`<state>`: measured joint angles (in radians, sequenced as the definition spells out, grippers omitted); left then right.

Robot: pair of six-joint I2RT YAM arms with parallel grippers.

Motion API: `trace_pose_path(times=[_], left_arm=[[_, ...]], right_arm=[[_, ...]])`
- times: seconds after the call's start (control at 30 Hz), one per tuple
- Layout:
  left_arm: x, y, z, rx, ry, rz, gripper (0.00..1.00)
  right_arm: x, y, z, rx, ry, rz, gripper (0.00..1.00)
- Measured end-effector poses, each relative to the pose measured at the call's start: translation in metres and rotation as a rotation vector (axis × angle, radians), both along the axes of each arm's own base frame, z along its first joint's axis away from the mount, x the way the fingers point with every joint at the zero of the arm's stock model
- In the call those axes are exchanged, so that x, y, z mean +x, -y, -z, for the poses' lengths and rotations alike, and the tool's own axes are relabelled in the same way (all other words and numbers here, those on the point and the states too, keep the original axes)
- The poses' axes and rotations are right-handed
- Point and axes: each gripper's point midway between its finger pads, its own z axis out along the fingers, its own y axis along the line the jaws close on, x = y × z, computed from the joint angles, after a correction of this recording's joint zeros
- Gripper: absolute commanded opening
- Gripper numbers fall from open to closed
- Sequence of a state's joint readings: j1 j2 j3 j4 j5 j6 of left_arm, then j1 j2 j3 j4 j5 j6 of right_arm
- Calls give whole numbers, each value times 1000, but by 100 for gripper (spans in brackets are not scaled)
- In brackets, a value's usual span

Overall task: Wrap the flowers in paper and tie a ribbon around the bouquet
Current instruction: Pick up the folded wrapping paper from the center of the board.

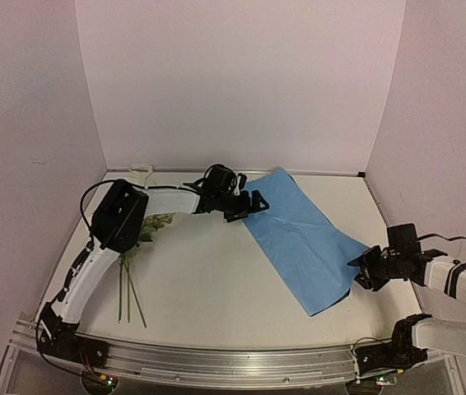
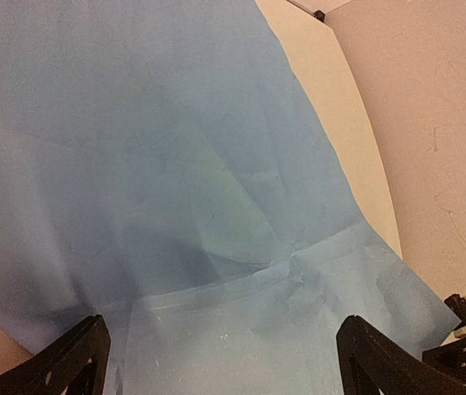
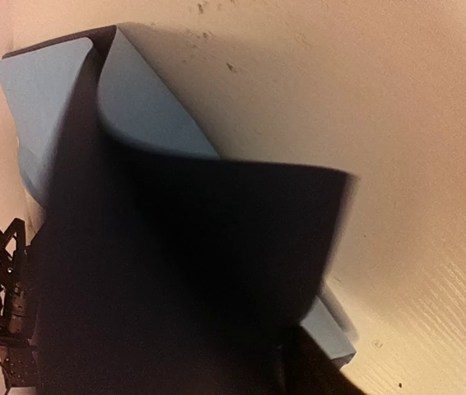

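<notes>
The blue paper (image 1: 299, 234) lies slantwise on the table, from the back middle to the front right. My left gripper (image 1: 253, 204) hovers over its back left edge. In the left wrist view that gripper (image 2: 225, 337) is open, with creased paper (image 2: 184, 164) filling the space between its black fingers (image 2: 76, 354). My right gripper (image 1: 363, 270) sits at the paper's right corner. In the right wrist view the paper (image 3: 146, 107) curls up, and its shadowed underside hides the jaws. The flowers (image 1: 156, 222) lie under the left arm, stems (image 1: 131, 292) pointing forward. A bit of off-white ribbon (image 1: 141, 171) shows at the back left.
Pale walls close in the table on the left, back and right. The left arm's elbow (image 1: 120, 216) hangs over the flowers. A metal rail (image 1: 233, 362) runs along the near edge between both arm bases.
</notes>
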<state>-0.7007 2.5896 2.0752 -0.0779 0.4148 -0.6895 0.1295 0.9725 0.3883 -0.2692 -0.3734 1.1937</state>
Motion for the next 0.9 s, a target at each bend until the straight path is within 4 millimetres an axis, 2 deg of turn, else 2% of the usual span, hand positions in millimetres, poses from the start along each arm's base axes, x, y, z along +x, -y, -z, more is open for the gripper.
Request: trace_pose_path(times=[0.17,0.37,0.5,0.7,0.8,0.9], left_arm=[[1,0,0,-6,3,1,100],[0,1,0,-15,-4,2,100],[-1,0,-2,-42,-23,7,100],[-14,-16,-7,-89,-141,-4,100],[-25,-32,-13,-111,-219,-27,100],[-31,-51,-32,-144,-270,-59,100]], right_arm=[[2,2,-10,-32,17,-26,0],[-4,2,-15,-94,2,-89,0],[-6,-4,-32,-202,32,-205,0],[3,-37,-82,-427,182,-487,0],[9,-58,-97,-558,239,-631,0],[10,-80,-105,-684,288,-780,0]])
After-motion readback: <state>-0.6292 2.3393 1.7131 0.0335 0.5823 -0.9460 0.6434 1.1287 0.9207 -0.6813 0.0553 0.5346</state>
